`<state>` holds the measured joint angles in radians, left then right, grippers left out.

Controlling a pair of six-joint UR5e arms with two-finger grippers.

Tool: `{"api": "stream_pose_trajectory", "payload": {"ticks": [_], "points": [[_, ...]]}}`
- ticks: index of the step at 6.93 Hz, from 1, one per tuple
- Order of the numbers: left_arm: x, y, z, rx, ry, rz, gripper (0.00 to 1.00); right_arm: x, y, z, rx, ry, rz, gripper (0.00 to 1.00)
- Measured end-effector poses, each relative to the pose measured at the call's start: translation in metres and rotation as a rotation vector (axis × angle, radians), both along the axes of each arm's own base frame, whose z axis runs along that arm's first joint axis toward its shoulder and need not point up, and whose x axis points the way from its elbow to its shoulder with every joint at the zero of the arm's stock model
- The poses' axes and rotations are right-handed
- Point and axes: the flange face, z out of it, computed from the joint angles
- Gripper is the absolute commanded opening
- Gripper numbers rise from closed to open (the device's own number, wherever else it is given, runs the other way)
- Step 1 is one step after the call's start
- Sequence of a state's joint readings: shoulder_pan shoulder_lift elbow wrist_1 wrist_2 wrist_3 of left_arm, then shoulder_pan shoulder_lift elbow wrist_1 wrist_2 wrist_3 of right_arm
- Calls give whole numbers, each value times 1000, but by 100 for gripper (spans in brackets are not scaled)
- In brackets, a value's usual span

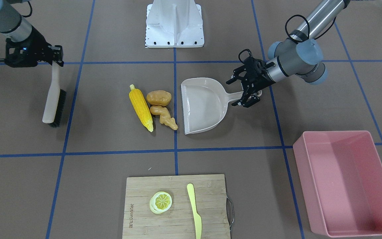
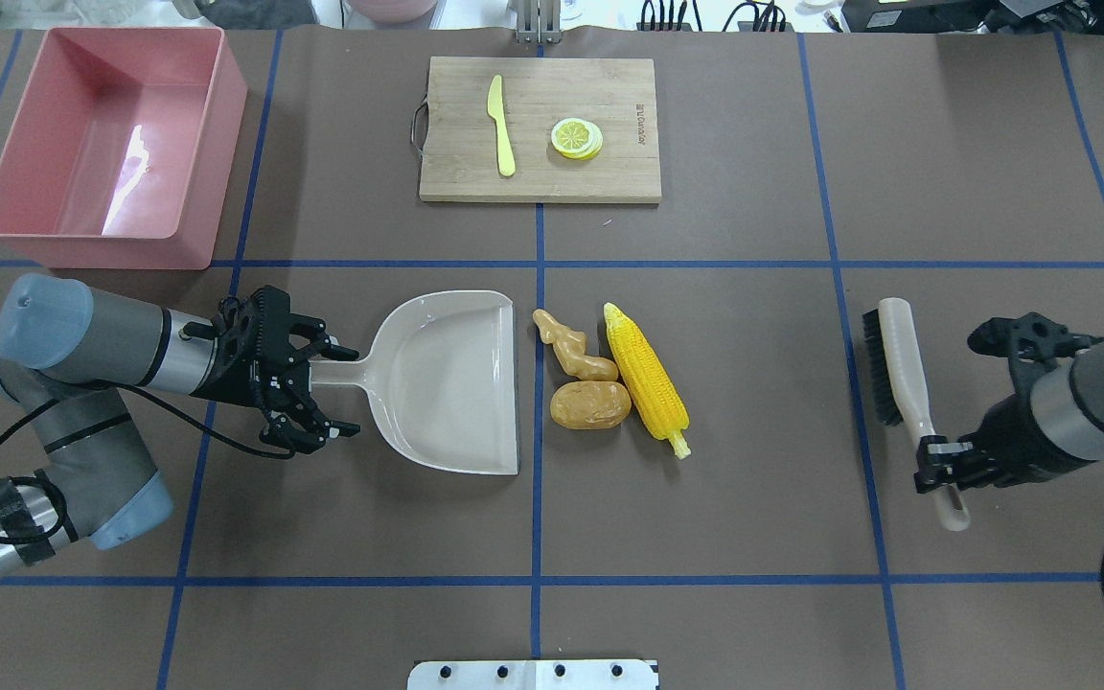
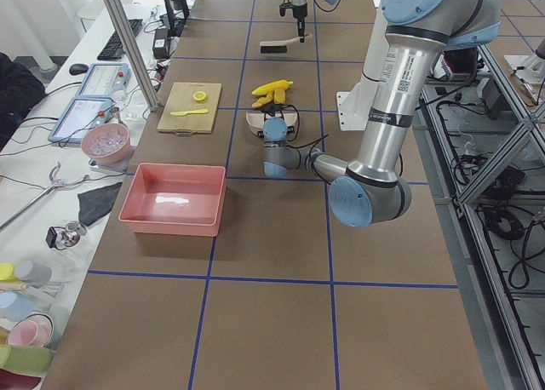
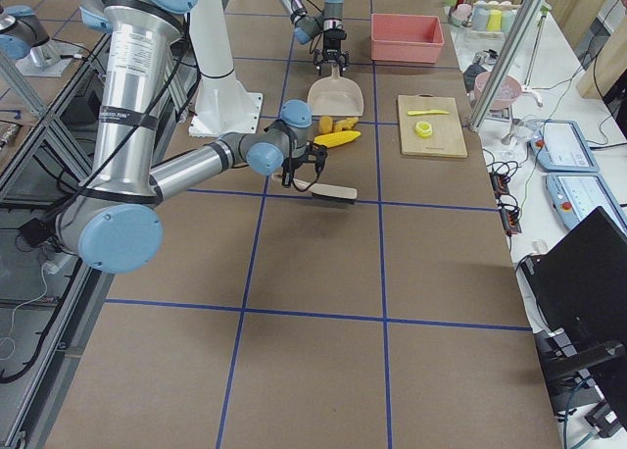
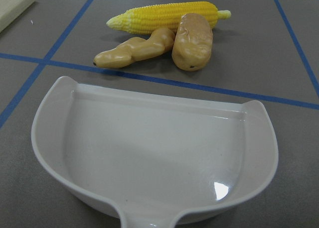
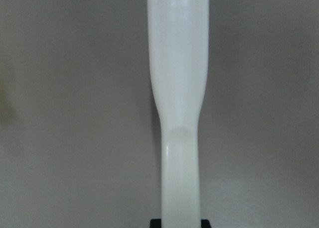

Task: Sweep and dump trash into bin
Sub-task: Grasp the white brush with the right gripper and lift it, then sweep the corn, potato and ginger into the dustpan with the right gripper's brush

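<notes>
The trash lies mid-table in one cluster: a yellow corn cob (image 1: 140, 108) (image 2: 646, 379), an orange-brown potato (image 1: 159, 98) (image 2: 590, 404) and a tan ginger root (image 1: 163, 116) (image 2: 571, 350). The beige dustpan (image 1: 204, 106) (image 2: 447, 383) lies flat, its open mouth facing the trash. My left gripper (image 1: 246, 92) (image 2: 333, 391) is open, its jaws straddling the dustpan's handle. My right gripper (image 1: 56, 54) (image 2: 945, 465) is shut on the handle of a beige brush (image 1: 53, 99) (image 2: 902, 369), black bristles turned toward the trash. The pink bin (image 1: 310, 186) (image 2: 212, 163) stands empty beyond my left arm.
A wooden cutting board (image 1: 138, 192) (image 2: 456, 105) at the far edge holds a lemon slice (image 1: 160, 201) and a yellow knife (image 1: 194, 210). The white robot base (image 1: 174, 23) is at the near edge. Blue tape lines cross the brown table.
</notes>
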<state>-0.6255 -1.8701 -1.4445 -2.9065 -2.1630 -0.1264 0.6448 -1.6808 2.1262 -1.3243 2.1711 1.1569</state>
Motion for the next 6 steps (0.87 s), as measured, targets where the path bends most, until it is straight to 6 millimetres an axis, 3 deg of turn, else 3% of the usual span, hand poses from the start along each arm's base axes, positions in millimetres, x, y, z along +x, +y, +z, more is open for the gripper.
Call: {"api": "stream_pose_trajectory", "payload": {"ticks": [2, 3, 6], "points": [[4, -1, 1, -10, -14, -2, 98, -66, -4, -66, 15, 41, -28, 0], [6, -2, 1, -16, -22, -8, 98, -88, 5, -84, 38, 52, -43, 0], [12, -6, -5, -26, -38, -15, 98, -132, 33, -109, 65, 58, -75, 0]]}}
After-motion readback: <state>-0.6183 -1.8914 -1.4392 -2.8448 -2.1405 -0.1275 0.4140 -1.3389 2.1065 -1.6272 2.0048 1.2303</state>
